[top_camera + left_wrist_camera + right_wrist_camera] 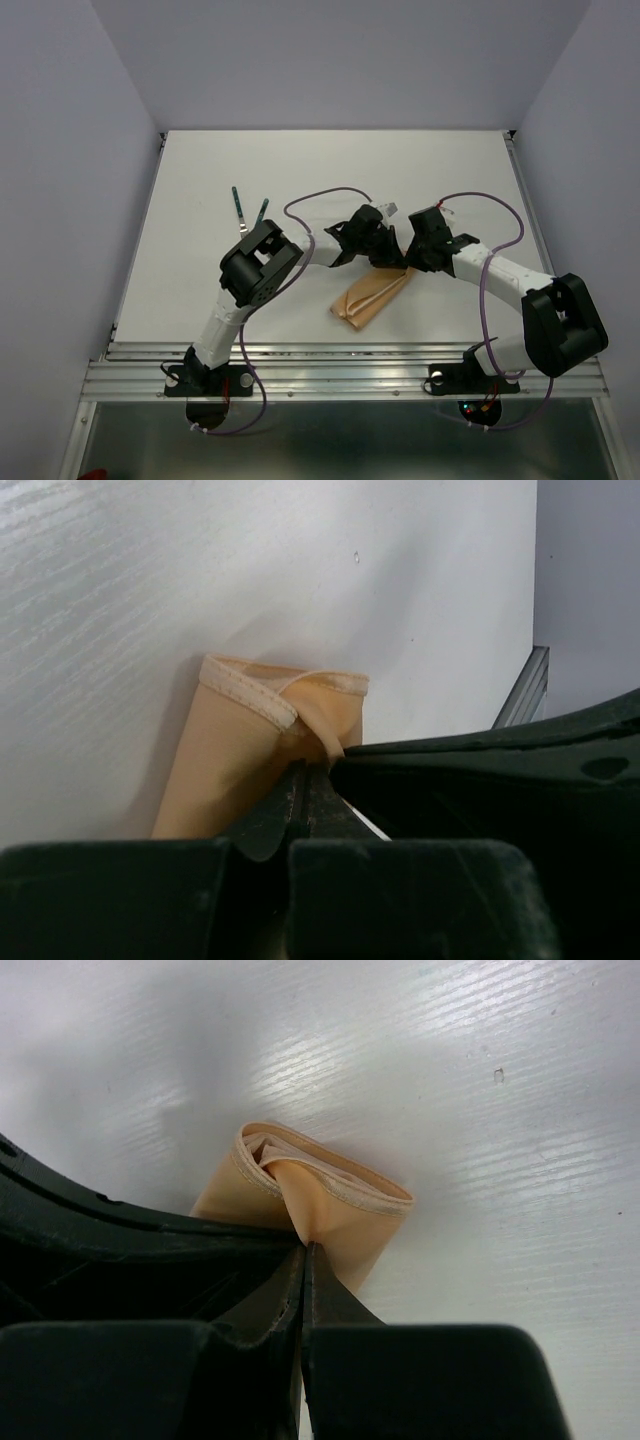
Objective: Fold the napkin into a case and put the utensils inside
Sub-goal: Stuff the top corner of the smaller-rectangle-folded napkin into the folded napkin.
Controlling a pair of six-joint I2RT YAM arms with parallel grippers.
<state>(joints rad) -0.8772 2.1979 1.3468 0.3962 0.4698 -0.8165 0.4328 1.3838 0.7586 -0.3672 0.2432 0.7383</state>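
Napkin sits folded into a narrow strip mid-way across the bench in the top view, left hand and right hand bunched together over its far end, two utensils lying close together at left. Left wrist view: left hand is closed tight, pinching a top layer of the napkin, rest flat on the bench. Right wrist view: right hand also closed, gripping a fold of the cloth, hemmed layers visible beyond the fingertips.
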